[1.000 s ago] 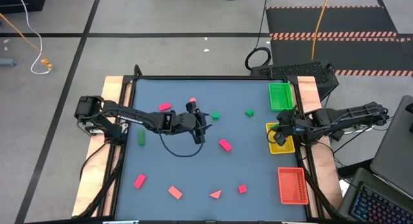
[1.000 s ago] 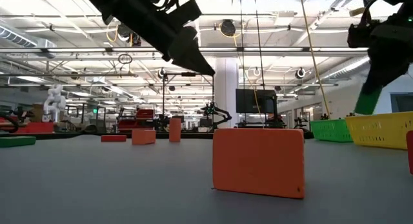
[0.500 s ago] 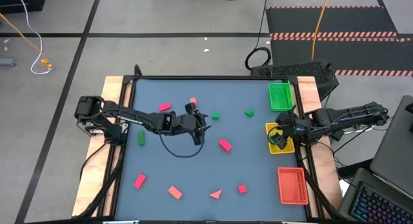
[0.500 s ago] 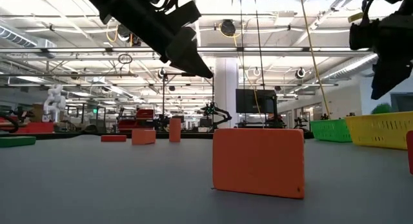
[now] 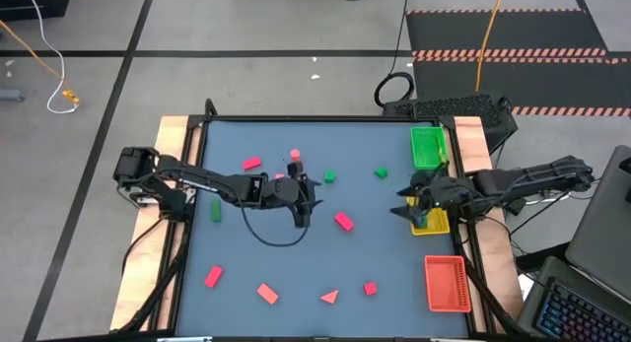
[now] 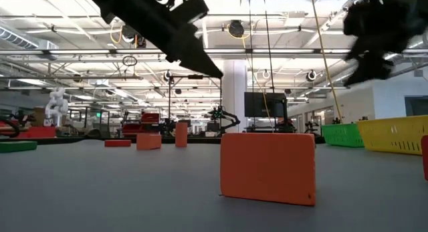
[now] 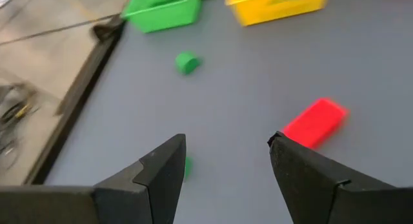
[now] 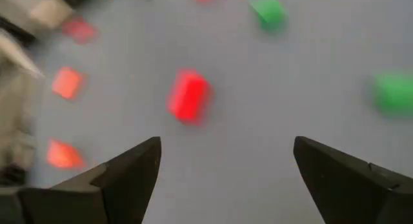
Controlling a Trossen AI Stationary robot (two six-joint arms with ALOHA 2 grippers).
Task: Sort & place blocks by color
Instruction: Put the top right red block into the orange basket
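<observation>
Red and green blocks lie scattered flat on the blue-grey table (image 5: 296, 253). My left gripper (image 5: 307, 196) hangs open above the table's middle; a green block (image 5: 328, 175) and a red block (image 5: 343, 222) lie just beyond it. In the left wrist view, the red block (image 7: 314, 122) and another green block (image 7: 188, 62) show past the open fingers. My right gripper (image 5: 397, 203) stands open in the air at the yellow tray's (image 5: 434, 222) left edge, pointing toward the table's middle. The right wrist view shows the red block (image 8: 188, 95) and green blocks (image 8: 392, 91) ahead.
A green tray (image 5: 427, 147), the yellow tray and a red tray (image 5: 446, 283) line the right edge. More red blocks (image 5: 267, 294) lie along the near edge, a green one (image 5: 215, 212) at the left, a pink cylinder (image 5: 295, 156) at the far middle. A black cable loops under the left arm.
My right gripper has opened over the yellow tray and let go of a green block, which dropped toward the tray. It has then tipped upward and swung from the tray toward the table's middle.
</observation>
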